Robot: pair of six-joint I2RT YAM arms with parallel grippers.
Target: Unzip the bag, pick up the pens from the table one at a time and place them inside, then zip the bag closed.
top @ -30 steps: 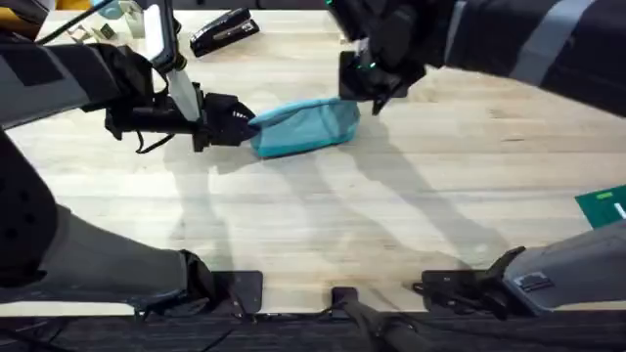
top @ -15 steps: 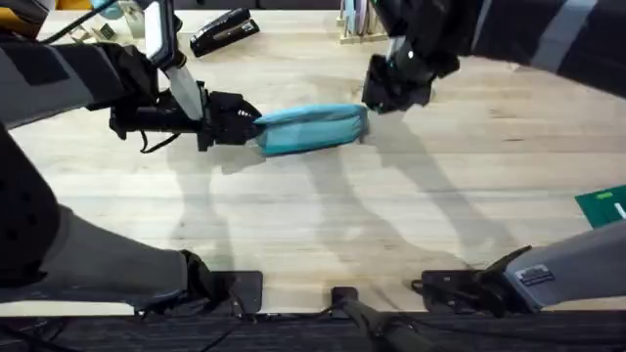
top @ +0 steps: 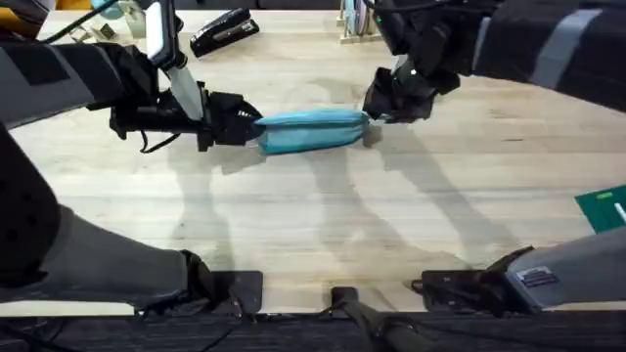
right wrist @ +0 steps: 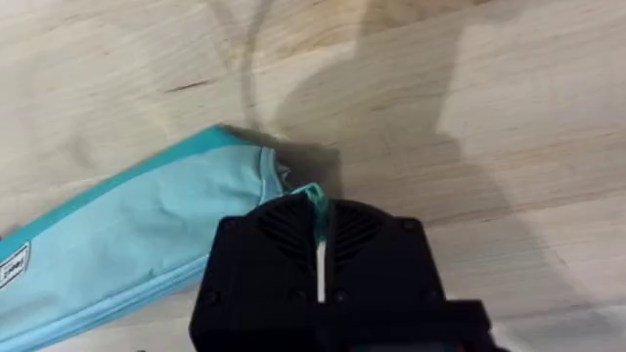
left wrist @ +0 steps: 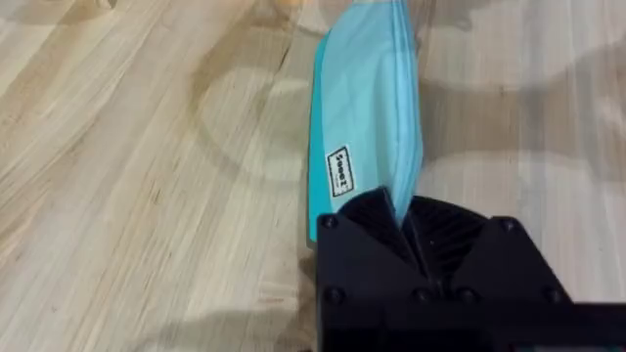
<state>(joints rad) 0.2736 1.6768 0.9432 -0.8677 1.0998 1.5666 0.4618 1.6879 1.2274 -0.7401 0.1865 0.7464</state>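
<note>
The teal bag [top: 313, 130] lies stretched flat across the middle of the table [top: 323, 225]. My left gripper [top: 252, 124] is shut on the bag's left end; in the left wrist view the black fingers [left wrist: 377, 220] pinch the bag [left wrist: 367, 108] by its fabric edge. My right gripper [top: 372, 115] is at the bag's right end, starting to open on the pale teal pull strap [right wrist: 315, 200], with the bag [right wrist: 127, 244] trailing away from it. The pens are in the wooden rack at the back.
A black stapler [top: 223, 31] lies at the back left. A wooden rack of pastel pens [top: 354, 24] stands at the back, just behind my right arm. A green item [top: 604, 207] sits at the right edge.
My right gripper has moved right and slightly nearer with the strap in it. The bag has kept about the same length and shape. My left gripper has held still.
</note>
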